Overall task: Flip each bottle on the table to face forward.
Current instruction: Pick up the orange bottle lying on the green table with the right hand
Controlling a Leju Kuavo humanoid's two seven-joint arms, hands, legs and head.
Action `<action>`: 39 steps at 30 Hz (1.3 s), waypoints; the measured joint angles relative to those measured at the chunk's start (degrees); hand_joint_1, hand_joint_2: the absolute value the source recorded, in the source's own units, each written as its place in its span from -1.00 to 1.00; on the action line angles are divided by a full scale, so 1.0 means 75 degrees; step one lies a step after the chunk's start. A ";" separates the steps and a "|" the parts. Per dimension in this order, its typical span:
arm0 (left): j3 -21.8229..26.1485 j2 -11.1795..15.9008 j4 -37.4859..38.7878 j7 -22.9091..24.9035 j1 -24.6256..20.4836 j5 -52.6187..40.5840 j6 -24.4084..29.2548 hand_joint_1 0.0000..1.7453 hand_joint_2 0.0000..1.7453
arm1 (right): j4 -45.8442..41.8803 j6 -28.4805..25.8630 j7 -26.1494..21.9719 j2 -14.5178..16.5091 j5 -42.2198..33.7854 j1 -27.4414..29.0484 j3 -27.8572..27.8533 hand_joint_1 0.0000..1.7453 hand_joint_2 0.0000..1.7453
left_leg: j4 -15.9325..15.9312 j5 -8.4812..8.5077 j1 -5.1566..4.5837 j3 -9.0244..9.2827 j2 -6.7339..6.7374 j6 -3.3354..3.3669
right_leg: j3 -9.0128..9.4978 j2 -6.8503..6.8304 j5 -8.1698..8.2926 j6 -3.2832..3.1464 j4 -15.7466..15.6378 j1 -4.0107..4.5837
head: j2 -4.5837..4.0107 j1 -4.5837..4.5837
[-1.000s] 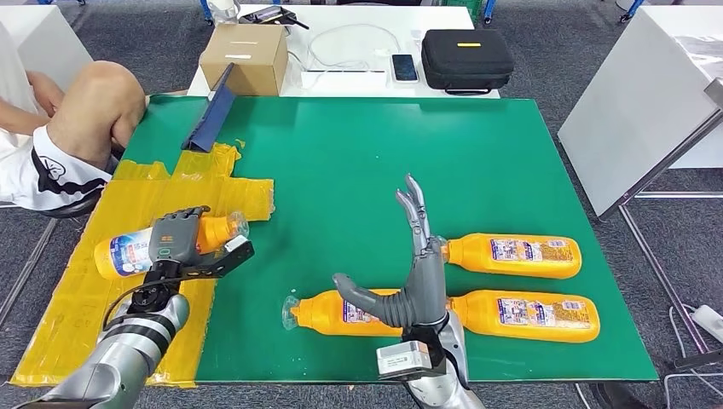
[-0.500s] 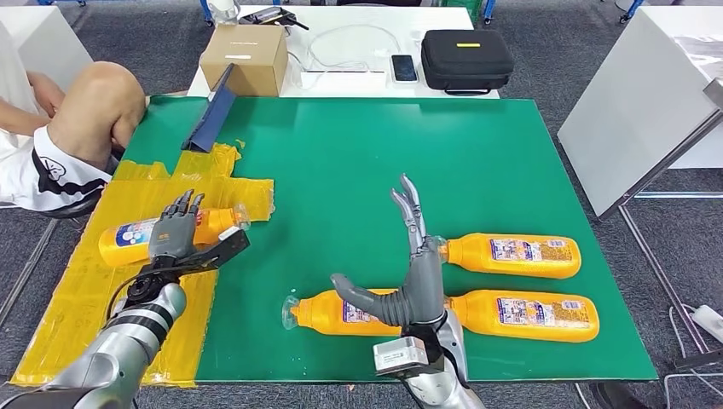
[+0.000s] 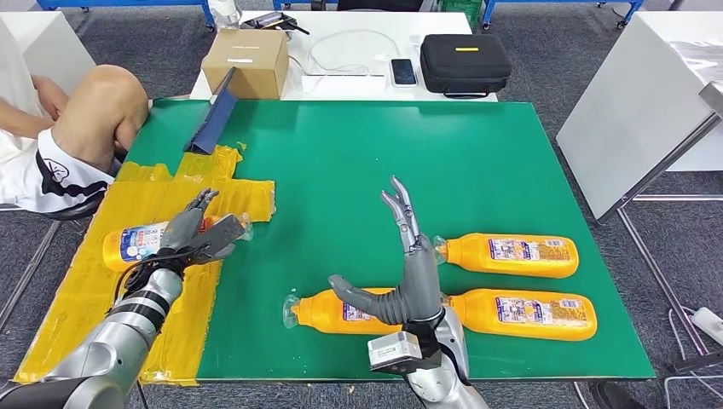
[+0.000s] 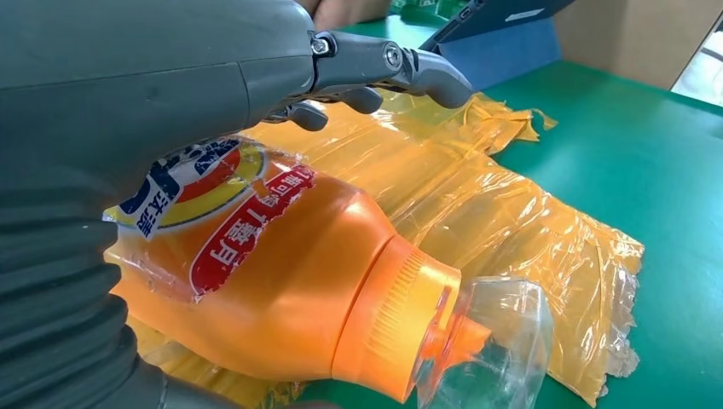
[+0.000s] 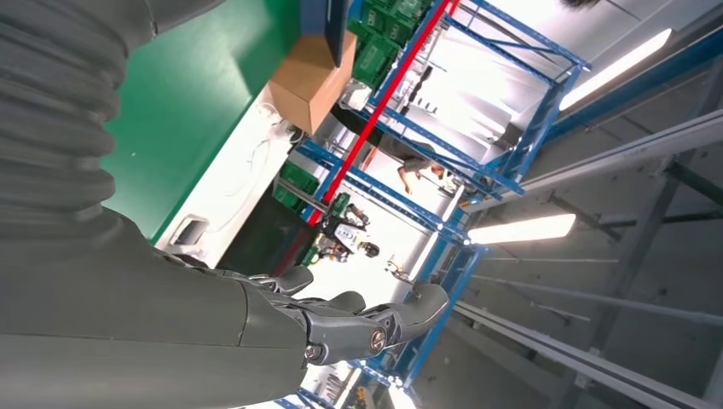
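Note:
Four orange bottles lie on their sides. One bottle (image 3: 141,243) rests on the yellow tape patch (image 3: 77,315) at the left, label up, its clear cap (image 4: 486,332) toward the green mat (image 3: 358,162). My left hand (image 3: 198,232) lies over its neck with the fingers (image 4: 409,68) stretched out, not curled round the bottle (image 4: 281,273). On the mat, two bottles (image 3: 509,256) (image 3: 524,313) lie at the right and a third (image 3: 337,313) near the front. My right hand (image 3: 411,277) stands upright in front of that third one, fingers up, thumb out, holding nothing.
A person's knee (image 3: 95,106) is at the table's left edge. A blue angled strip (image 3: 213,115) lies at the mat's far left. Behind the mat stand a cardboard box (image 3: 245,61), a phone (image 3: 404,70) and a black case (image 3: 465,60). A white table (image 3: 639,102) stands at the right.
My left hand has let go of the bottle on the yellow tape and stretched its fingers out over it. The bottle now lies flatter. The right hand has barely shifted.

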 joint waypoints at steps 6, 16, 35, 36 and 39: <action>0.0033 -0.0009 0.0000 -0.0020 0.0000 0.0000 0.0000 -1.00 1.00 | 0.0024 0.0000 0.0000 -0.0005 0.0000 -0.0004 -0.0004 -1.00 1.00 | 0.0001 0.0002 0.0000 -0.0001 -0.0001 0.0001 | 0.0003 0.0000 0.0000 0.0001 0.0001 0.0000 | 0.0000 -0.0002; 0.0093 -0.0043 -0.0052 -0.0670 0.0070 0.0557 -0.0082 -1.00 1.00 | 0.0041 0.0018 0.0000 -0.0026 0.0018 -0.0006 -0.0009 -1.00 1.00 | 0.0000 0.0002 0.0001 -0.0002 -0.0002 0.0001 | -0.0002 -0.0001 -0.0001 -0.0001 0.0007 0.0000 | 0.0000 0.0000; -0.0032 -0.0175 -0.2113 -0.1938 0.1274 0.3144 -0.0774 -1.00 1.00 | 0.0103 0.0216 0.0407 -0.0103 0.0765 -0.0029 -0.0026 -1.00 1.00 | 0.0001 0.0002 -0.0001 -0.0043 0.0008 0.0001 | -0.0040 0.0006 -0.0001 0.0000 0.0008 -0.0001 | 0.0000 0.0001; -0.0039 -0.0194 -0.2399 -0.1988 0.1422 0.3330 -0.0779 -1.00 1.00 | 0.0151 0.0257 0.0625 -0.0135 0.1104 -0.0058 -0.0016 -1.00 1.00 | 0.0002 0.0001 -0.0001 -0.0047 0.0008 0.0001 | -0.0043 0.0006 -0.0001 0.0000 0.0008 -0.0001 | 0.0000 0.0001; -0.0038 -0.0331 -0.3588 -0.2040 0.1996 0.3875 -0.0585 -1.00 1.00 | 0.0464 0.0506 0.1322 -0.0320 0.2392 -0.0249 0.0109 -1.00 1.00 | 0.0002 0.0001 -0.0001 -0.0054 0.0012 0.0001 | -0.0052 0.0008 -0.0001 0.0000 0.0007 -0.0001 | 0.0000 -0.0001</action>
